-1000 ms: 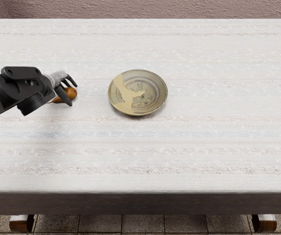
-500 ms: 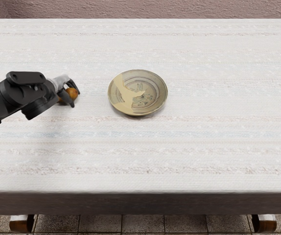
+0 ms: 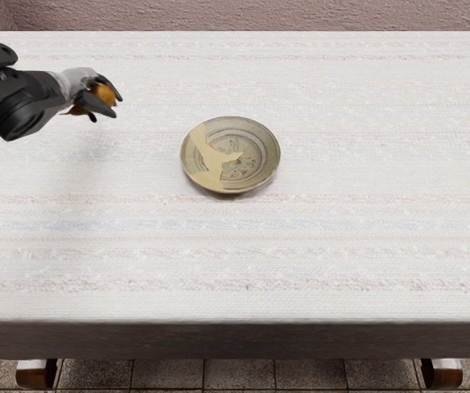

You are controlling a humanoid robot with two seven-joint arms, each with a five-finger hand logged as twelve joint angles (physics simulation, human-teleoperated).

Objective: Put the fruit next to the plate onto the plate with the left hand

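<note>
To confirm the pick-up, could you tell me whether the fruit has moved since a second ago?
Yes. The fruit, in the left hand, was level with the plate and now sits above its far rim in the picture.

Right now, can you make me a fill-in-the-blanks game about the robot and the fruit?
1. The fruit is held in the ____ robot hand.
2. In the picture, the plate lies to the ____ of the fruit.
3. The number of plates on the table is ____.
Missing words: left; right; one.
</note>
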